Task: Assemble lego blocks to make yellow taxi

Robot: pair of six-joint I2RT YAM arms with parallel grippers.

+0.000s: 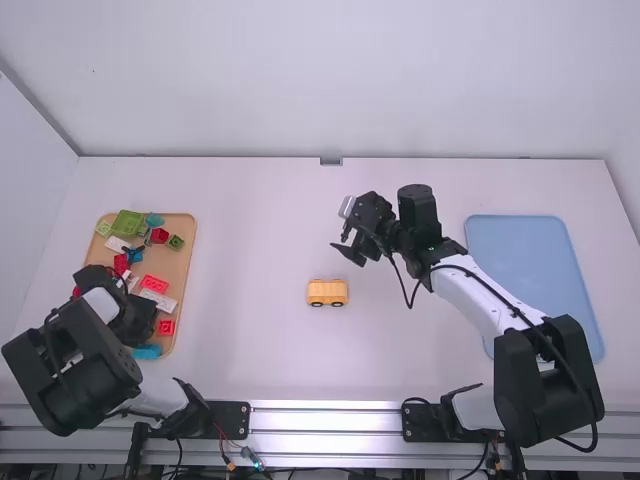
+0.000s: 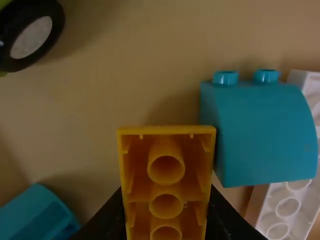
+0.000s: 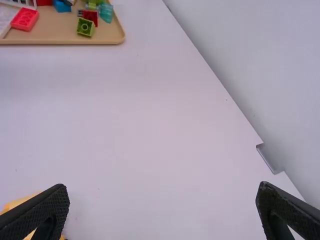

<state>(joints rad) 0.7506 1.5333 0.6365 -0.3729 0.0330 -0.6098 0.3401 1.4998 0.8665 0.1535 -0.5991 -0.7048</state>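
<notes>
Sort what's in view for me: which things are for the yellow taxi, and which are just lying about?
For the taxi:
- wheeled yellow piece
- yellow block, in the left gripper
- tan tray, probably the parts source

Just lying about, apparently:
- teal curved block
- red blocks
- green block
- blue tray

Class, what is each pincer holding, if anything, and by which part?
The left pincer grips a yellow brick by two opposite sides, hollow underside exposed. The right pincer is open and empty.
</notes>
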